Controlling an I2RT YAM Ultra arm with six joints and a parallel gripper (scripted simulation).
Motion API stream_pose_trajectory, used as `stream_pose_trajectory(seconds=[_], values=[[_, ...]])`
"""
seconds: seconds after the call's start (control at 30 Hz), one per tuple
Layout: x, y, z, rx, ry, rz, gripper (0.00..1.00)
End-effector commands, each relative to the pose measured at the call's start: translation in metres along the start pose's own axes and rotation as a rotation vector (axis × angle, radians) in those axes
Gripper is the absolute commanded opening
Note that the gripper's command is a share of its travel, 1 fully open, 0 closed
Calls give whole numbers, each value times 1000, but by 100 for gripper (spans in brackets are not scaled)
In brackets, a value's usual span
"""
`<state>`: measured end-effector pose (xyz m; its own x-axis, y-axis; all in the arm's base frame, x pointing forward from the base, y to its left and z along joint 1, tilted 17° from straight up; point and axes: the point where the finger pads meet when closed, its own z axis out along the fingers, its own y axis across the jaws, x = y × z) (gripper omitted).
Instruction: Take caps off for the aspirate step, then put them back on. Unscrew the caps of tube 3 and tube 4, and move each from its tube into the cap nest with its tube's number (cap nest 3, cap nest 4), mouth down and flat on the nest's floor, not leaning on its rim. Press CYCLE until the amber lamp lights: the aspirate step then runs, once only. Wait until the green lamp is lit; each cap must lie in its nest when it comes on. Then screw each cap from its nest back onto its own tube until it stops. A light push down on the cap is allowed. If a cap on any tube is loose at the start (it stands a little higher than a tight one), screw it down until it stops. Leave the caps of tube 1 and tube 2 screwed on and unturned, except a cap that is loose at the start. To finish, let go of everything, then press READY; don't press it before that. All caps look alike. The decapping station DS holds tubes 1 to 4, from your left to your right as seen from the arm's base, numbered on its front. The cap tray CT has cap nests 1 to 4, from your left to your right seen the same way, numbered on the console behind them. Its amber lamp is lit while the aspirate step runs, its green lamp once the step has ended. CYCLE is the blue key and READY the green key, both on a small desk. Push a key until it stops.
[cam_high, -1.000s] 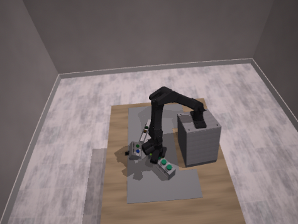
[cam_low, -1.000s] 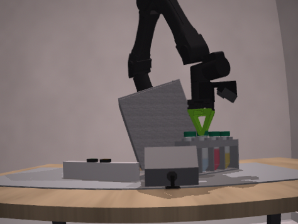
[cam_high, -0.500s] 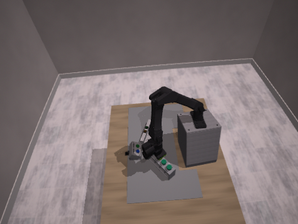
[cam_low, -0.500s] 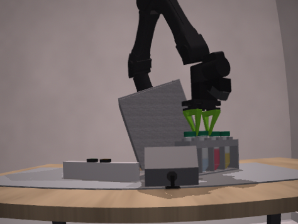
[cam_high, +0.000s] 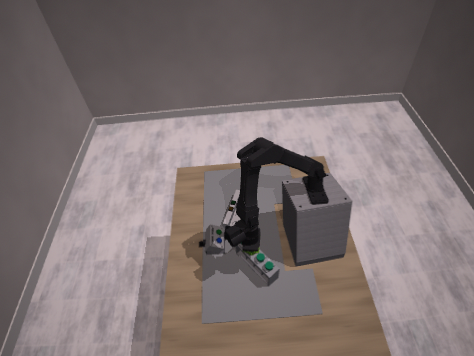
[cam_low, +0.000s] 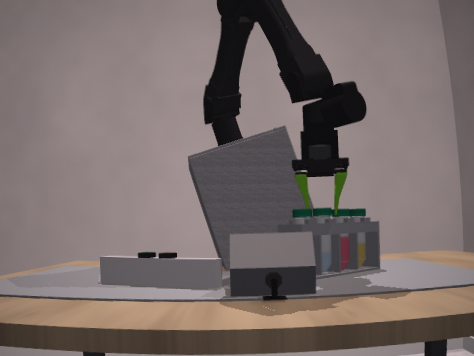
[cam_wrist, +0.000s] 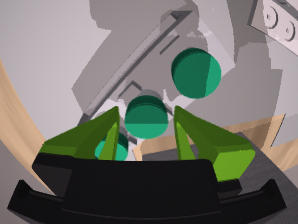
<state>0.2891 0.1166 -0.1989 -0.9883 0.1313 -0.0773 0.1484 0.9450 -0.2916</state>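
Tubes (cam_low: 345, 250) hold blue, red and yellow liquid, all capped; claw (cam_low: 320, 209) half-open straddling one cap (cam_low: 322, 212).

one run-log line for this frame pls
phase: over decapping station | gripper: open, fingers either side of one green cap, not clamped | caps: four on tubes

a grey ribbed block (cam_high: 320, 227) stands on what looks like a wooden table (cam_high: 187, 300).
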Motion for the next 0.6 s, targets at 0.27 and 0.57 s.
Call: stream_pose_trajectory(seconds=[0.27, 0.57], values=[[-3, 4, -4, -14, -9, 641, 49], [-2, 4, -4, -15, -7, 899, 49]])
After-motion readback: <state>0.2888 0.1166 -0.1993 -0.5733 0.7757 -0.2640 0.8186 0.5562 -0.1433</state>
